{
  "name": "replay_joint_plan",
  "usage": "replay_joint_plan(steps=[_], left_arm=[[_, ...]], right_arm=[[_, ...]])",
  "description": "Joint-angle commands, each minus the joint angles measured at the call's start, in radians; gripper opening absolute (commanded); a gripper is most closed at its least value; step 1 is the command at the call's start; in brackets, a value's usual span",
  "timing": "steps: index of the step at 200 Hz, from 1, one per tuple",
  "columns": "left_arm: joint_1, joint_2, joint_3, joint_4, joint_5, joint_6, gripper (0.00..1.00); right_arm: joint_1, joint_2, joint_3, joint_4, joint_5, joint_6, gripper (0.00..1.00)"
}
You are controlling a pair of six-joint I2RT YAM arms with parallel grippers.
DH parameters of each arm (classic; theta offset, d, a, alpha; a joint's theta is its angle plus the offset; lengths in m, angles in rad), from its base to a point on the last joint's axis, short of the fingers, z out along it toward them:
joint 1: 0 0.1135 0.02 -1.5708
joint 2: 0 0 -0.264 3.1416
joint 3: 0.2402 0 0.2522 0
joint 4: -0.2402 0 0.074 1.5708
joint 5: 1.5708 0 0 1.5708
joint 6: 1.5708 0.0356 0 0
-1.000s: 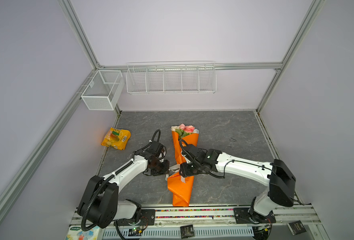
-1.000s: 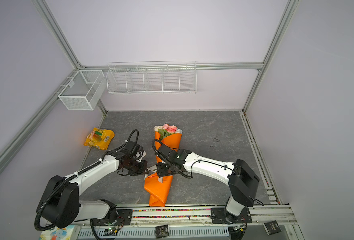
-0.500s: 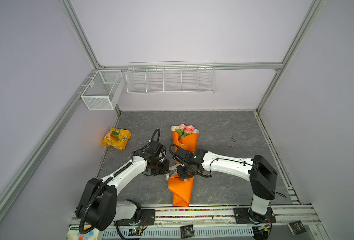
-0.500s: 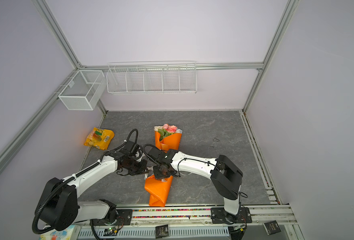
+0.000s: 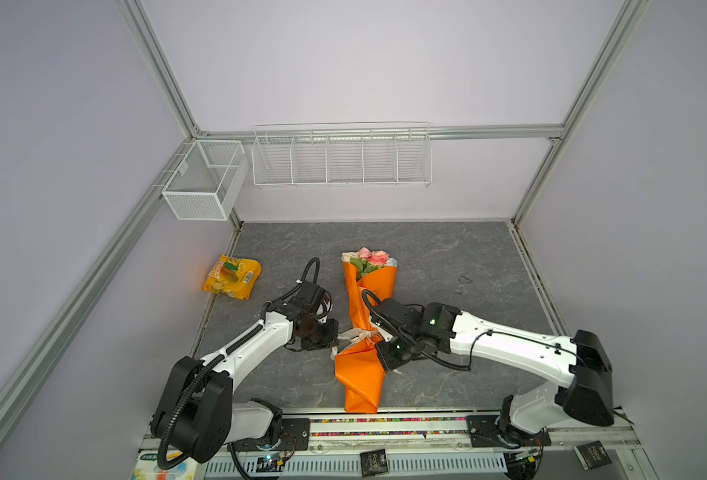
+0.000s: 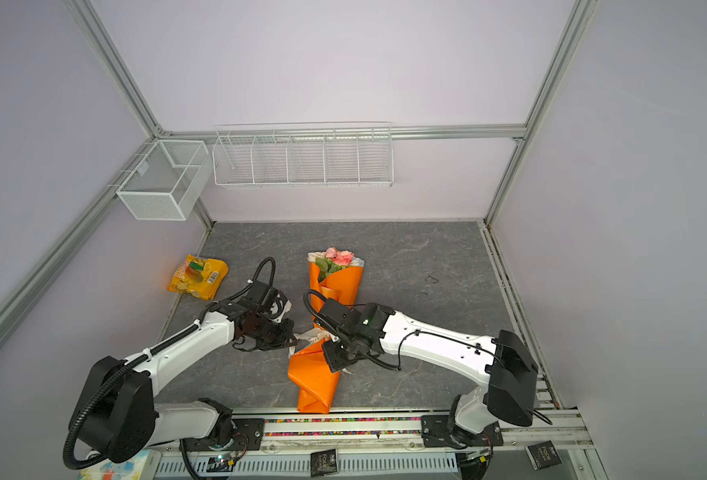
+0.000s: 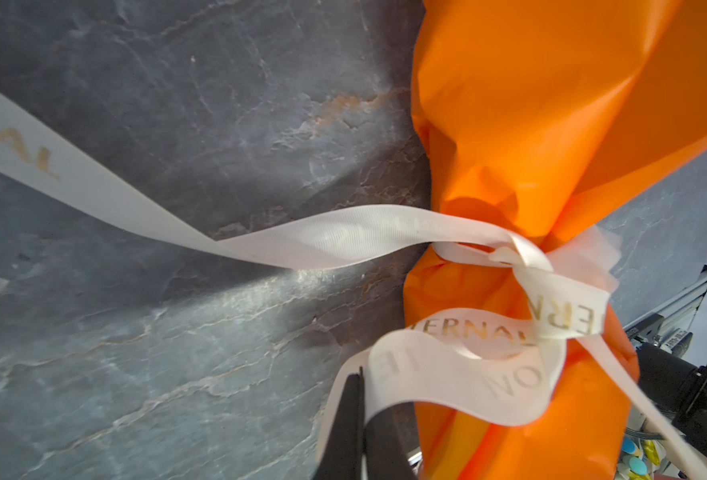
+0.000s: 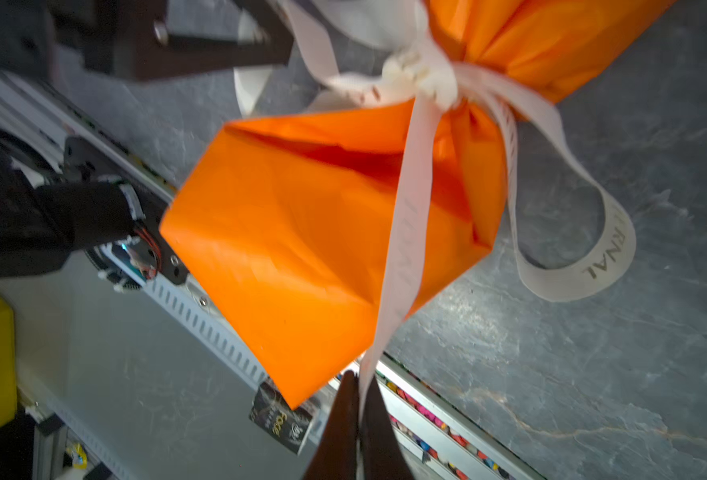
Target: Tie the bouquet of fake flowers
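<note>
Orange paper (image 5: pixel 360 374) wraps the bouquet (image 5: pixel 369 266), which lies along the middle of the table (image 5: pixel 447 257), blooms at the far end and flared tail at the near end. The ribbon (image 7: pixel 343 237) cinches its waist, with a knot (image 8: pixel 420 79) bunched on top. Our left gripper (image 7: pixel 359 386) is pinched flat on a curl of ribbon just beside the wrap. Our right gripper (image 8: pixel 358 390) is pinched on a strand that runs straight from the knot across the tail of the paper.

We judge the step in hand to be drawing the knot snug. To do it well, we should pull both ends outward together, low and straight across the stems, so the pulls cancel and the bouquet neither rolls nor slides. We should pull slowly, because the ribbon looks thin and slick and a jerk could slip it out of either grip. The right strand crosses the paper tail, so we should carry it just clear rather than drag that flap. A loose loop beside the knot could snag, so we should watch it and stop once the paper puckers evenly.
</note>
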Motion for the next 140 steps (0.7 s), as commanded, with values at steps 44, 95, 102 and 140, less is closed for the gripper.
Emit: replay_joint_plan(steps=[44, 95, 102, 140], left_arm=[[0.006, -0.008, 0.004, 0.004, 0.002, 0.011, 0.00], [0.005, -0.017, -0.001, 0.013, 0.005, 0.011, 0.00], [0.006, -0.013, 0.002, 0.013, 0.012, 0.016, 0.00], [0.005, -0.003, 0.012, 0.003, 0.005, 0.027, 0.00]], right_arm=[[0.030, -0.043, -0.129, 0.003, -0.042, -0.103, 0.37], [-0.201, -0.199, -0.171, 0.104, 0.025, -0.192, 0.44], [-0.235, -0.195, -0.182, 0.151, -0.004, -0.215, 0.42], [-0.344, 0.017, -0.074, 0.180, -0.063, -0.266, 0.34]])
